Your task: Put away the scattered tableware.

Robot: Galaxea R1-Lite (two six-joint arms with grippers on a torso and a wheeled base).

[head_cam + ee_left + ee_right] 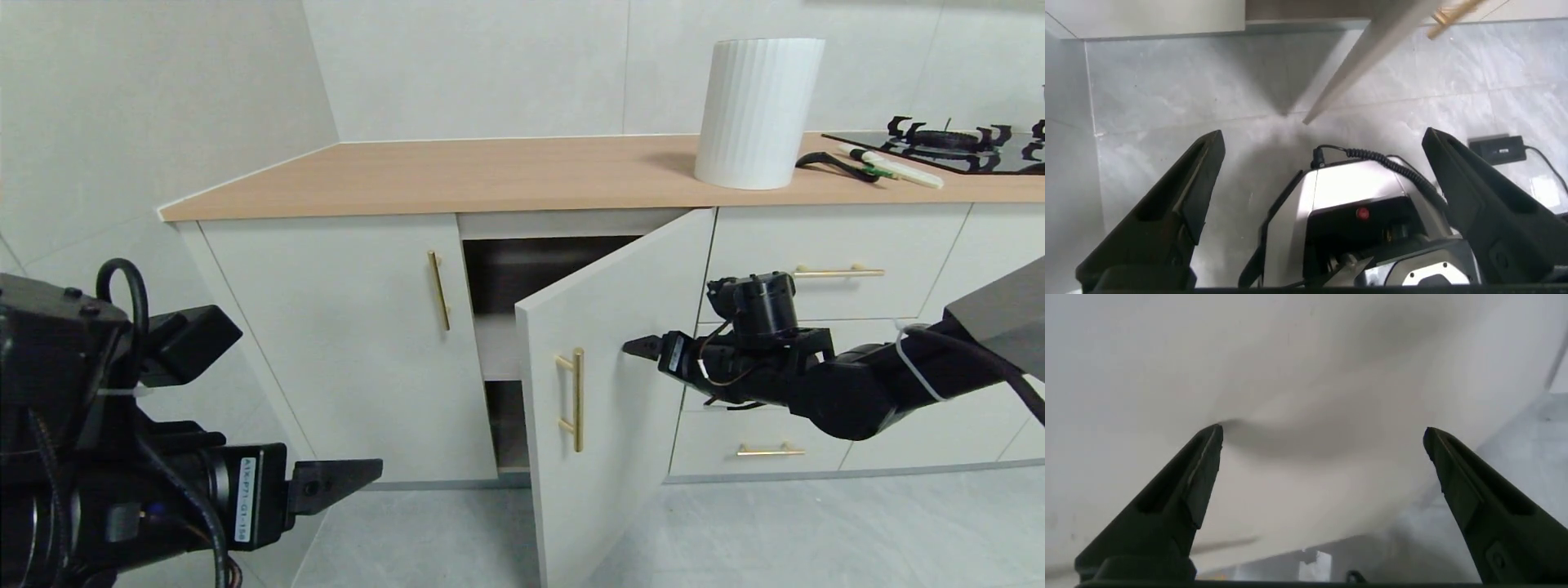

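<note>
- Left gripper (pixel 1323 137): low at the far left, above the grey floor (pixel 1208 90); fingers spread wide, nothing between them, touching nothing.
- Closed door (pixel 343 343): white cupboard front with an upright brass handle, under the left part of the wooden counter (pixel 490 171).
- Open door (pixel 620 367): swung outward toward the robot, showing the dark cupboard interior (pixel 539 278) with a shelf; its brass handle (pixel 575 400) stands near the free edge.
- Right gripper (pixel 1323 431): level with that handle, just beside it, pointing at the outer face of the open door; fingers spread wide and holding nothing. Whether a fingertip touches the door cannot be told.
- White ribbed container (pixel 755 114): upright on the counter, above the drawers.
- Utensils (pixel 894 170): the tableware, one black-handled and one white and green, lying on the counter between the container and the hob (pixel 955 147), well apart from both grippers.
</note>
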